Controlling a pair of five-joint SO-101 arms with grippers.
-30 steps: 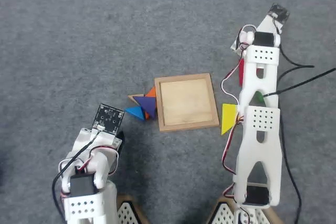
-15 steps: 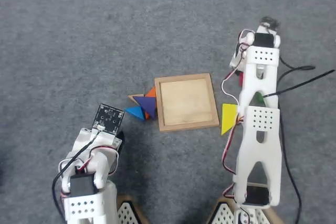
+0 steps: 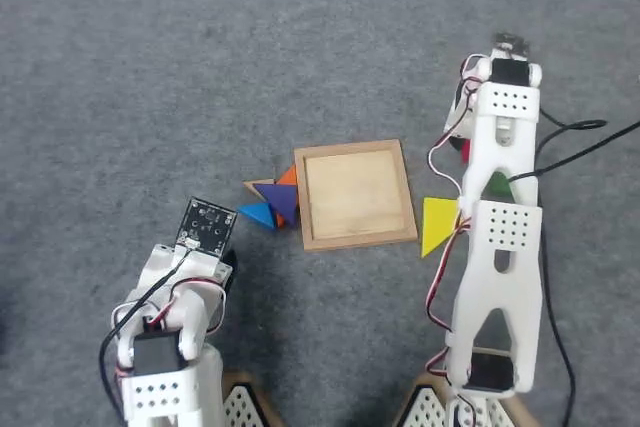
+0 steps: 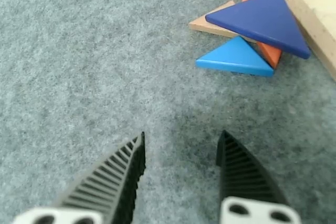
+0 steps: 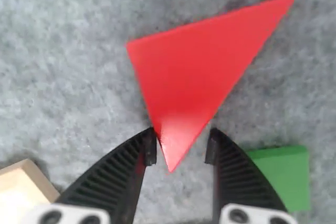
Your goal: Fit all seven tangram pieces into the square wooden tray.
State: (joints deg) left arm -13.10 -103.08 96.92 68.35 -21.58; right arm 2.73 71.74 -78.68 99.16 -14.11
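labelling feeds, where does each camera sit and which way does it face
High view: fixed overhead, facing down on the square wooden tray and grey mat; left arm and right arm show.
Left wrist view: on the left wrist, facing the mat past the open left gripper towards the dark blue triangle.
Right wrist view: on the right wrist, facing down past the open right gripper, astride a red triangle corner.
Shared: high and left wrist views both hold the dark blue triangle beside the tray.
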